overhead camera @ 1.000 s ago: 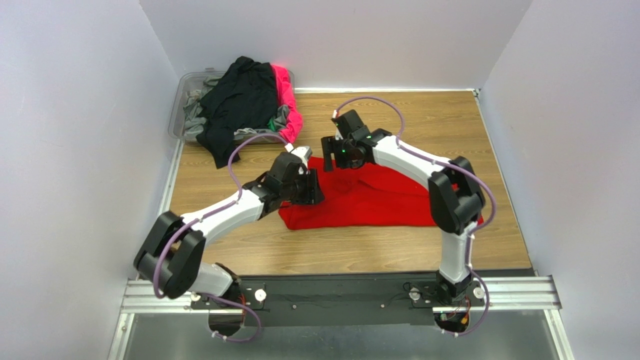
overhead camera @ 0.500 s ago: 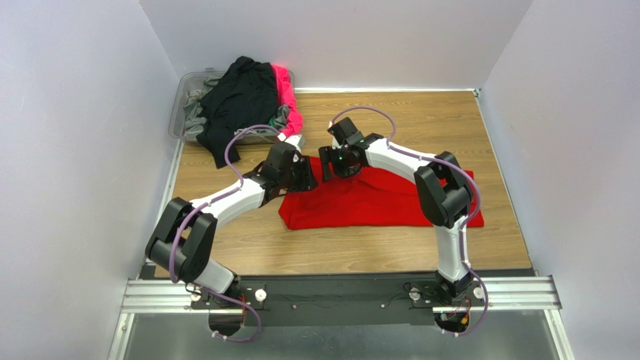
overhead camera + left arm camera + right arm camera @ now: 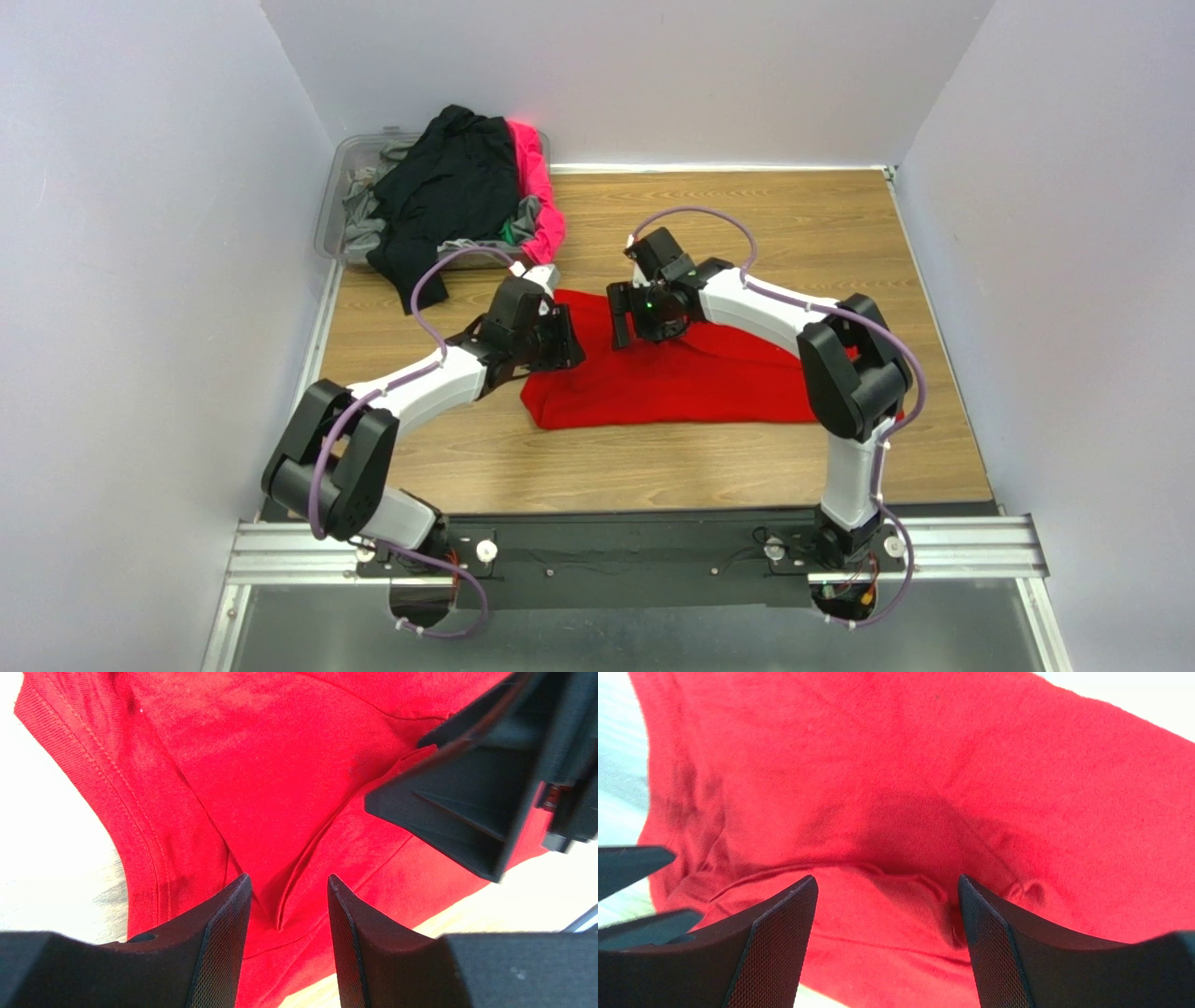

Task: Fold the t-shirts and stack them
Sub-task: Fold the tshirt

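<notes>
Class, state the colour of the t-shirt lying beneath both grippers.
The t-shirt is plain bright red, clearest in the left wrist view.

My right arm (image 3: 846, 375) hides the right end of the red t-shirt (image 3: 673, 385); my left gripper (image 3: 286, 889) possibly touches it, view unclear.

Bright red t-shirt (image 3: 673, 385), spread out, creased

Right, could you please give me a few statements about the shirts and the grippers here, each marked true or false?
1. The red t-shirt lies on the wooden table. True.
2. The left gripper and right gripper are over the shirt's right end. False: both are over its left end.
3. A black t-shirt lies uppermost in the bin. True.
4. The right gripper is shut. False: its jaws stand wide apart.
</notes>
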